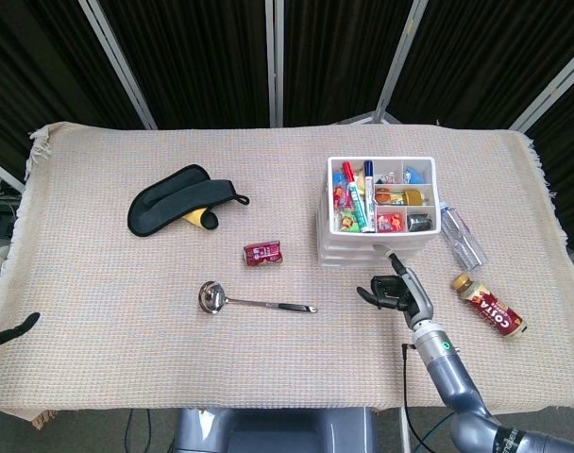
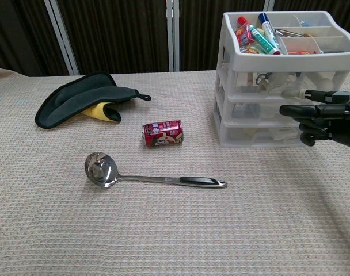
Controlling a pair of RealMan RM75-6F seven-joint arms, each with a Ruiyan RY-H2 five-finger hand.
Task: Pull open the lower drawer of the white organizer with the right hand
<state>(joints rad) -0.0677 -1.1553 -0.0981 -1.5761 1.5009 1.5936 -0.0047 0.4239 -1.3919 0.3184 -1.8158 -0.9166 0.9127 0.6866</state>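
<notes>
The white organizer [image 1: 379, 219] [image 2: 278, 86] stands right of centre, its top tray full of markers and small items, with stacked drawers below. Its lower drawer [image 2: 261, 133] is closed. My right hand [image 1: 393, 289] [image 2: 322, 118], black with fingers apart and curled forward, hovers just in front of the drawers at about the middle and lower drawer height, holding nothing. Whether the fingertips touch the drawer front I cannot tell. Only a part of my left hand [image 1: 6, 330] shows at the far left table edge; the rest is out of sight.
A steel ladle [image 1: 251, 301] [image 2: 146, 175] lies in front of centre, a red can [image 1: 264, 252] [image 2: 162, 133] behind it. A black oven mitt [image 1: 178, 198] [image 2: 83, 99] lies at the left. A coffee bottle [image 1: 492, 307] and a clear bottle [image 1: 460, 236] lie right of the organizer.
</notes>
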